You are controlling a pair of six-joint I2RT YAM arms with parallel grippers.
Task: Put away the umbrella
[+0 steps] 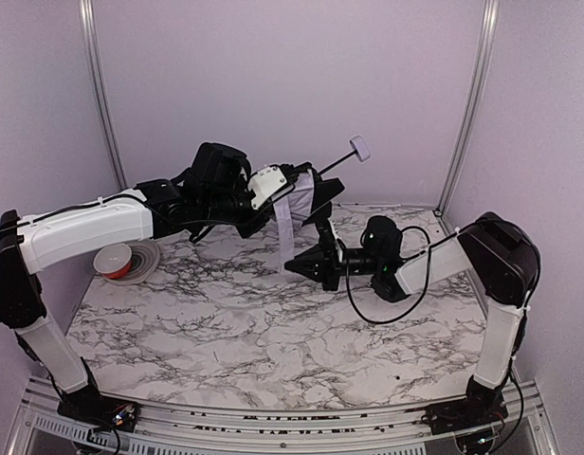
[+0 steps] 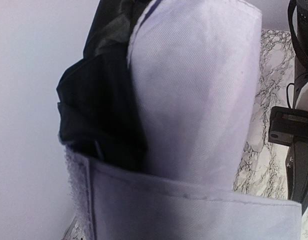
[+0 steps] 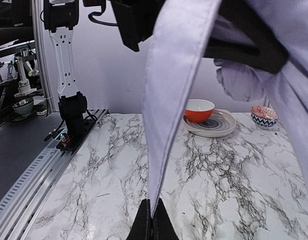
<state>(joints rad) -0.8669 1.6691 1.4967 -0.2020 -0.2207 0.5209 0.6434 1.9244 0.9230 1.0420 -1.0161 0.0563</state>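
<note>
I've got the umbrella (image 1: 309, 197) folded, aloft over the worktop's (image 1: 226, 322) middle, left fingers (image 1: 294, 173) clamped on it. Right fingers (image 3: 143, 225) pinch the dangling strap (image 3: 169, 100) (not yet wrapped). Wrapping, fastening and stowing remain, I'd judge.

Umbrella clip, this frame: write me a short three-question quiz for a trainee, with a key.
1. True or false: the umbrella lies flat on the table.
2. What do the right jaws pinch? A the shaft; B the hanging strap; C the handle.
3. What sits on the plate?
Key: 1 false, the left jaws hold it in the air; 2 B; 3 an orange bowl.
</note>
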